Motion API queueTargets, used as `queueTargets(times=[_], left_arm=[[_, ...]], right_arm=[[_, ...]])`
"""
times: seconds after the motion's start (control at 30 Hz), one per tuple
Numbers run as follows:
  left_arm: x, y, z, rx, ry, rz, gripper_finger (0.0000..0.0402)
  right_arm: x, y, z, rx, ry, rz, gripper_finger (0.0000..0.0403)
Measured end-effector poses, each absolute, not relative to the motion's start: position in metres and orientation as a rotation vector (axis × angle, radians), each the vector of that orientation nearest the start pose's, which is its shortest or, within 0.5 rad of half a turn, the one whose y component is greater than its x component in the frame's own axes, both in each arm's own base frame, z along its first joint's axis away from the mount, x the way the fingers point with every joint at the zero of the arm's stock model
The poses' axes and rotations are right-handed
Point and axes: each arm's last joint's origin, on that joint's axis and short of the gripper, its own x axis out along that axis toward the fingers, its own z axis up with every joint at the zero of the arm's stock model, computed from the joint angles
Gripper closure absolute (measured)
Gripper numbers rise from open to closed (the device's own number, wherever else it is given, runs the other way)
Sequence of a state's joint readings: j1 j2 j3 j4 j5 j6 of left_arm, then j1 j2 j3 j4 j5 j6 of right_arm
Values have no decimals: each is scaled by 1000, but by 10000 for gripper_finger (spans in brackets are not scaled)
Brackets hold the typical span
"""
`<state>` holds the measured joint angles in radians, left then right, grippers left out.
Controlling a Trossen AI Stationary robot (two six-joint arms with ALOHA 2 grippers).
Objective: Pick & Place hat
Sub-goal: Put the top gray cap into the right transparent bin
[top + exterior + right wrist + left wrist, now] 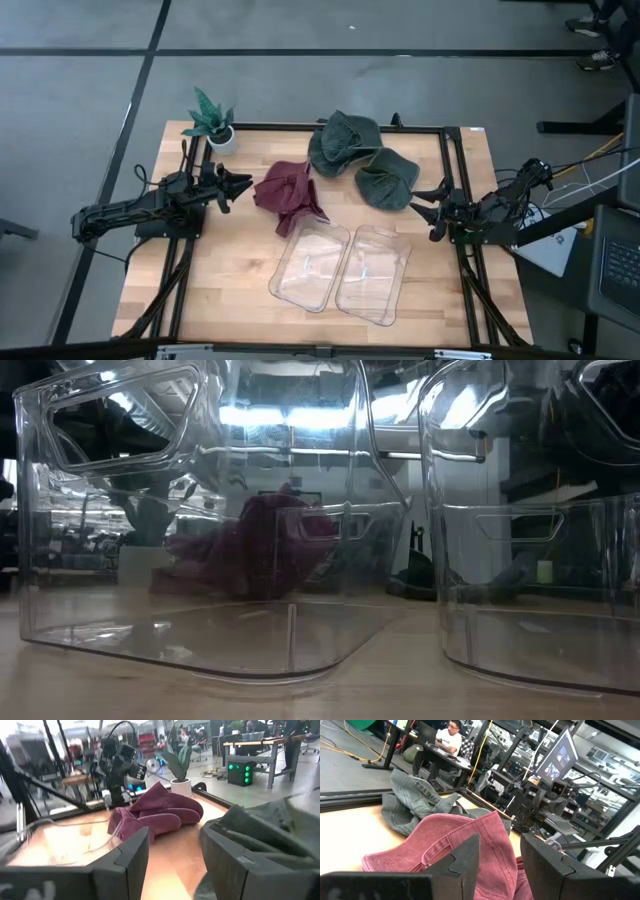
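A maroon hat [290, 197] lies crumpled on the wooden table near its middle; it also shows through a clear bin in the low view [262, 545]. Two grey-green hats lie behind it, one at the far side [343, 140] and one further right [387, 180]. My left gripper [243, 188] stands open and level just left of the maroon hat [470, 840], with nothing between its fingers [500, 847]. My right gripper [422, 198] stands open and level just right of the nearer green hat [270, 832], also with nothing between its fingers [175, 840].
Two clear plastic bins [310, 262] [373, 273] stand side by side at the table's near middle. A small potted plant [212, 122] stands at the far left corner. A black frame [450, 150] runs around the table. People sit at desks in the room beyond.
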<state>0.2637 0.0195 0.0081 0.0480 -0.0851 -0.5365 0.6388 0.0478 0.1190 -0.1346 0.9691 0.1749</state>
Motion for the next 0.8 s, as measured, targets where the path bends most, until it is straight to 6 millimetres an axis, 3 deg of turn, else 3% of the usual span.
queueTargets(times=[0.23, 0.47, 0.8], left_arm=[[94, 28, 169, -528, -129, 330, 265], [94, 28, 169, -528, -129, 330, 265], [94, 28, 169, -528, -129, 331, 265]], right_arm=[[72, 24, 252, -32, 231, -285, 225], [115, 32, 306, 29, 311, -411, 225], [178, 38, 358, -47, 450, -514, 225]])
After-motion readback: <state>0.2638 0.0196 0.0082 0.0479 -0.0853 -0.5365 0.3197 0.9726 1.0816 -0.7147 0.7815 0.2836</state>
